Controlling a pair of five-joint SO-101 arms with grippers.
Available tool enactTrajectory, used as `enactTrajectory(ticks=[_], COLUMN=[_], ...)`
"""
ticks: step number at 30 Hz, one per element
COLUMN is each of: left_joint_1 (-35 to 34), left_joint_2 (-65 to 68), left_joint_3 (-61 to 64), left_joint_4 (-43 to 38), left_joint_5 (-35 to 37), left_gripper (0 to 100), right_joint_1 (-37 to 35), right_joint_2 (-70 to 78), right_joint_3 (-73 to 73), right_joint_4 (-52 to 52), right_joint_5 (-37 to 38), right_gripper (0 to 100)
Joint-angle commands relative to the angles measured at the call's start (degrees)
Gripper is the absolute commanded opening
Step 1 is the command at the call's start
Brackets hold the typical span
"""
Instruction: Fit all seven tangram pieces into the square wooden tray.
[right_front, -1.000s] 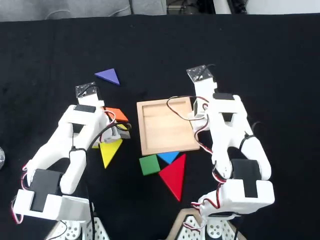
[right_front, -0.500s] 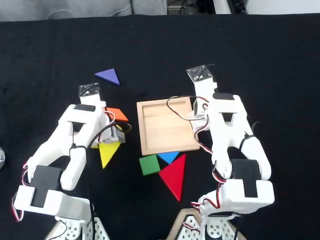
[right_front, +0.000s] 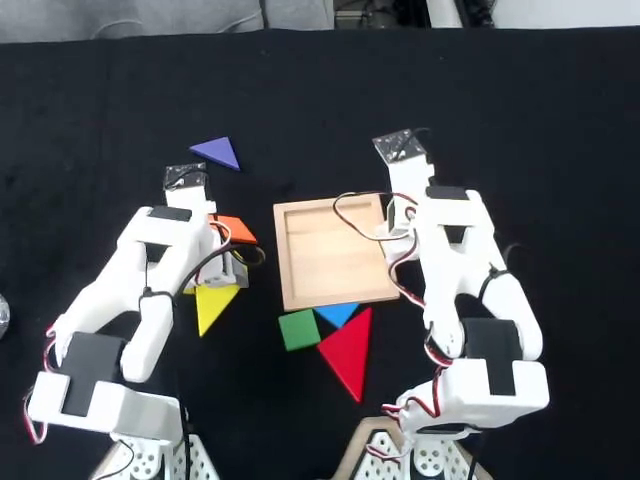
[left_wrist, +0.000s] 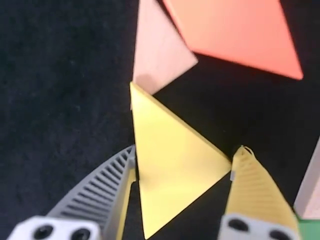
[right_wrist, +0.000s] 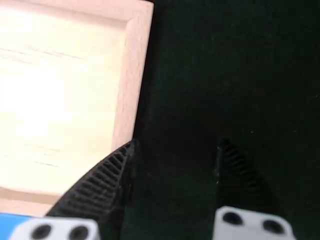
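High view: a black table (right_front: 540, 120), the square wooden tray (right_front: 325, 255) at its middle. Right gripper (right_wrist: 176, 145) hangs with fingers spread over the table, just beside the tray's rim. Red triangle (right_front: 350, 350) lies near the tray's edge on the arms' side. Left gripper (left_wrist: 186, 155) pinches the yellow triangle (left_wrist: 170, 175), left of the tray (an orange piece (left_wrist: 235, 35) lies just beyond).

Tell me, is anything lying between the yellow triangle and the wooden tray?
Nothing visible: bare black cloth separates the yellow triangle from the wooden tray. The orange piece lies off to one side.
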Motion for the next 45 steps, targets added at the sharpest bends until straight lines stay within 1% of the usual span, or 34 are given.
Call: enactTrajectory(ticks=[1,4,7,9,13,15,17,19,22,25,27,32,35,40,45], left_joint_1=[0.04,0.04,1.45,4.44,13.93,17.54,19.47,19.91,20.62,22.2,23.34,25.19,24.4,22.73,22.64], left_joint_2=[-8.44,-15.38,-18.29,-18.29,-15.82,-12.57,-7.91,-1.93,7.3,14.77,17.32,18.2,18.55,18.73,18.73], left_joint_3=[-2.68,-2.07,-2.59,-3.56,-6.02,-9.27,-14.29,-20.09,-27.21,-31.96,-33.8,-35.3,-35.82,-34.42,-34.15], left_joint_4=[1.85,1.76,1.76,1.76,1.49,1.41,1.41,1.93,1.93,2.02,2.02,1.49,1.85,1.67,1.76], left_joint_5=[-0.35,-0.26,0.26,0.35,1.14,3.78,7.21,10.11,12.13,12.13,12.13,12.75,16.62,20.31,21.63], left_gripper=[22,22,22,22,22,22,22,22,22,22,22,22,22,22,22], right_joint_1=[-0.79,-0.7,-0.7,-0.62,-0.35,0.44,1.67,2.81,4.13,4.57,4.57,4.57,4.57,4.57,4.48], right_joint_2=[0.13,0.13,0.13,0.04,0.04,0.04,0.04,0.04,0.04,0.04,0.04,0.04,0.04,0.04,0.04], right_joint_3=[-0.75,-0.75,-0.75,-0.75,-0.84,-1.01,-0.92,-0.84,-0.92,-1.1,-1.19,-0.84,-0.84,-0.84,-0.84], right_joint_4=[-1.41,-1.58,-1.58,-1.58,-1.67,-1.67,-2.81,-3.78,-4.04,-4.13,-4.13,-5.54,-5.54,-5.54,-5.54], right_joint_5=[0.53,0.53,0.53,0.53,0.44,0.18,0.0,-0.09,-0.09,-0.09,-0.09,-0.09,-0.09,-0.09,-0.09], right_gripper=[23.7,23.7,23.7,23.7,23.7,23.7,23.7,23.7,23.7,23.7,23.7,23.7,23.7,23.7,23.7])
